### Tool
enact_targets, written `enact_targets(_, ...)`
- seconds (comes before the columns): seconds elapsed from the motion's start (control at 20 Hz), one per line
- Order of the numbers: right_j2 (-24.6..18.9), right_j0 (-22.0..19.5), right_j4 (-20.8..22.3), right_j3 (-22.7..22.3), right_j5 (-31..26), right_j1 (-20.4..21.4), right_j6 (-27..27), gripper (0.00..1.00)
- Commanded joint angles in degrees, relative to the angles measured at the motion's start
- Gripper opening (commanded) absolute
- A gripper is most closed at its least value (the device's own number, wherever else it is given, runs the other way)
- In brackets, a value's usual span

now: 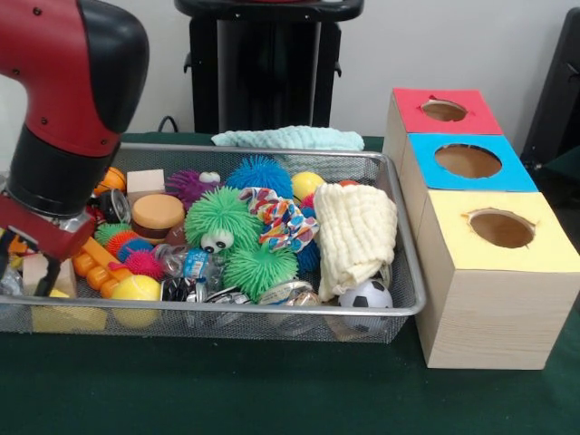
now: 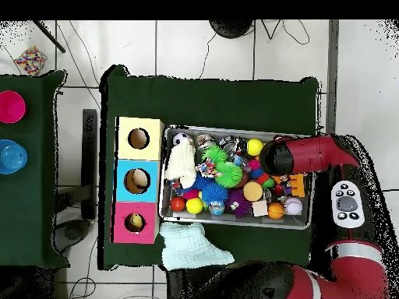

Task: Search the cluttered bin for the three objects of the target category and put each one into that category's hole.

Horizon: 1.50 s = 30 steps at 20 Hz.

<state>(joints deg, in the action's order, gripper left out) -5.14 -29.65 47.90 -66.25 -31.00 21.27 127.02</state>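
Where arm (image 1: 63,109) dips, mesh bin (image 1: 403,304) clutter, fingers half-seen

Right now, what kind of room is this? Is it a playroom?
Probably a robot lab, not a playroom. A red robot arm reaches into a wire bin of toys, three boxes with holes stand beside it, and cables trail over the tiled floor.

Wire-mesh bin (image 1: 403,237) on green table, heaped with toys: green spiky ball with googly eyes (image 1: 217,220) at centre, blue spiky ball (image 1: 260,172) behind it, cream cloth (image 1: 355,231) draped at right end of bin, small soccer ball (image 1: 367,295) below cloth, yellow ball (image 1: 136,288) at front edge, left of centre. Just right of bin, row of three wooden boxes, each with round hole on top: red (image 1: 443,110) farthest back, blue (image 1: 468,160) in middle, yellow (image 1: 501,228) nearest front.
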Motion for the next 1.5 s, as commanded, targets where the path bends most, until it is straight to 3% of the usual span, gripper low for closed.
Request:
enact_targets(0.05,-6.92,-1.12,4.09,4.55,1.21,-0.87,-19.76,1.00)
enact_targets(0.1,-7.11,-1.59,2.77,4.00,0.96,-1.03,-17.95,1.00)
enact_targets(0.2,-7.85,-3.56,-3.93,1.40,-2.74,-2.19,-11.73,1.00)
enact_targets(0.35,-6.20,-2.62,-8.97,-1.57,-5.28,-1.55,-3.69,1.00)
enact_targets(0.55,-5.25,-1.61,-11.54,-1.40,-7.15,-1.57,-3.65,1.00)
enact_targets(0.85,-4.21,-1.28,-12.23,-0.62,-5.97,-1.88,-4.96,1.00)
enact_targets(1.2,-1.06,-1.48,-5.63,2.13,-0.98,-4.91,-8.49,1.00)
enact_targets(1.5,-3.57,-4.72,-7.05,3.26,-0.17,-7.86,-10.71,1.00)
